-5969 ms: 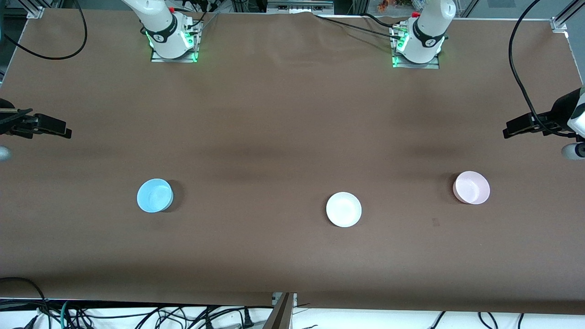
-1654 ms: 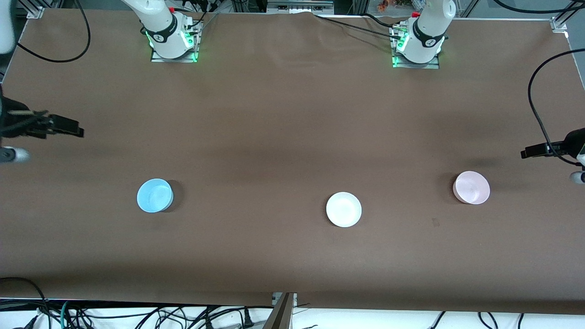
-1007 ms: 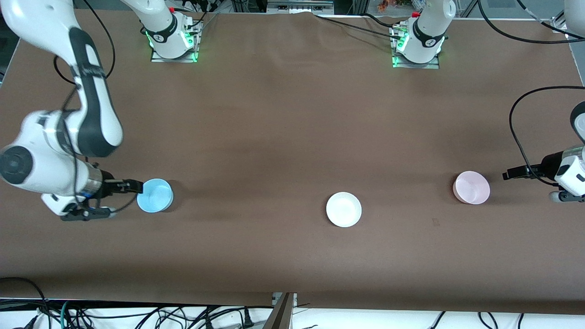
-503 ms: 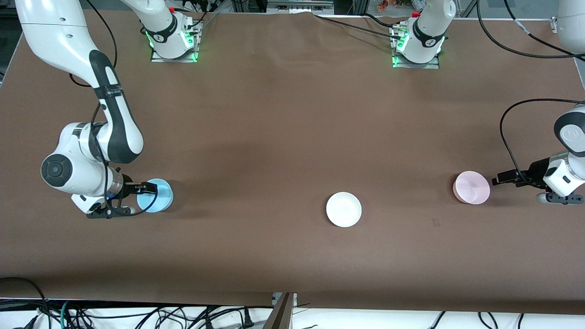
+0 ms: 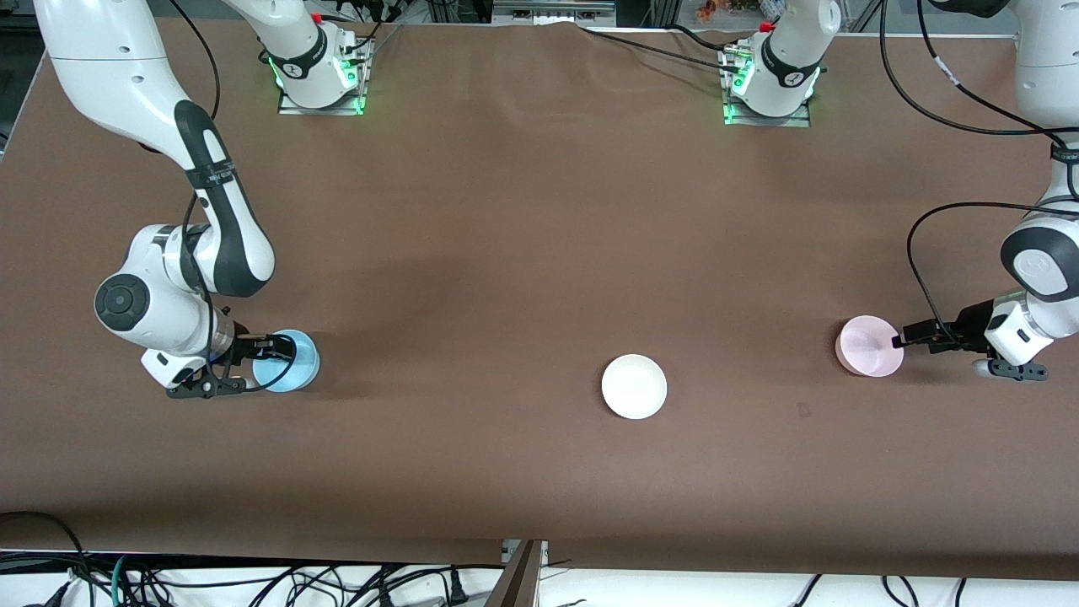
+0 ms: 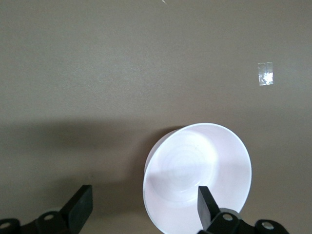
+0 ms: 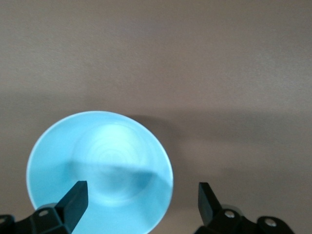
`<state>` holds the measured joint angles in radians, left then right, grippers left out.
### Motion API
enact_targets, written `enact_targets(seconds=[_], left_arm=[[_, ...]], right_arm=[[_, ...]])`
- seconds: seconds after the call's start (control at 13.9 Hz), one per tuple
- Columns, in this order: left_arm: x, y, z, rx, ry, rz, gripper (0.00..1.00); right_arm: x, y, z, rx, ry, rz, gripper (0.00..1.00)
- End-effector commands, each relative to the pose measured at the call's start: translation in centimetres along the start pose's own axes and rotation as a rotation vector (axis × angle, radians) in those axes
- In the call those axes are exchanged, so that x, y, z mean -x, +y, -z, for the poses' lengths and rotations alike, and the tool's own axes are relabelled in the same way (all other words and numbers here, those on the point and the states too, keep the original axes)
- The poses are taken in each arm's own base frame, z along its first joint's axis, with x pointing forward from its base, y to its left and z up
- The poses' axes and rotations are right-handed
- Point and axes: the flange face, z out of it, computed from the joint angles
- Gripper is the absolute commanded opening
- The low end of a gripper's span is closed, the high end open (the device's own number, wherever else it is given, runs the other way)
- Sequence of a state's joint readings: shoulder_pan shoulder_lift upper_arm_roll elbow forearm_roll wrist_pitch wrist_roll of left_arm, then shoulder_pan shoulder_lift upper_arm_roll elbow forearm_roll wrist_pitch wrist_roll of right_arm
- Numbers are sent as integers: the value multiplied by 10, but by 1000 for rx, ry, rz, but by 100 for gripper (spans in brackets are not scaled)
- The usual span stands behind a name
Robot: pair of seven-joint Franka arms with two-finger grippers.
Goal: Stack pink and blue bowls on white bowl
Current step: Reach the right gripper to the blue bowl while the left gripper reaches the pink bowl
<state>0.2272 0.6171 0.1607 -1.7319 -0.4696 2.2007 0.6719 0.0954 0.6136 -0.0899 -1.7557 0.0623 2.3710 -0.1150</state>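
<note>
Bowls sit in a row on the brown desk (image 5: 523, 253) in the front view: the blue bowl (image 5: 287, 361) toward the right arm's end, the white bowl (image 5: 634, 386) between, the pink bowl (image 5: 868, 346) toward the left arm's end, all well apart. The right hand (image 5: 271, 346) is at the blue bowl's rim; the left hand (image 5: 902, 341) is at the pink bowl's rim.

Left wrist view: the left hand (image 6: 141, 207) is spread wide, one finger over the pink bowl (image 6: 197, 175), the other outside its wall. Closing squarely on that rim should give a firm pinch.

Right wrist view: the right hand (image 7: 141, 202) is likewise open, straddling the blue bowl's (image 7: 100, 168) rim, though contact is hard to judge. Lifting straight up first seems wise; bare desk lies open toward the white bowl, and no edge crowds either path.
</note>
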Motion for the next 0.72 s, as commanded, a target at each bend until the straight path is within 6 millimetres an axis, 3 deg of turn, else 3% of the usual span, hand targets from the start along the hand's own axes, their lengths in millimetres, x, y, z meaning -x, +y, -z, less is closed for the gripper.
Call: enact_targets(seconds=[0.0, 0.36, 0.65], left_arm=[[2, -2, -4, 8, 19, -11, 92], [4, -3, -17, 26, 24, -7, 84], [4, -2, -24, 18, 26, -5, 77]], right_arm=[[4, 5, -3, -3, 8, 15, 100], [10, 7, -21, 6, 44, 12, 100], [11, 7, -24, 7, 42, 12, 99]])
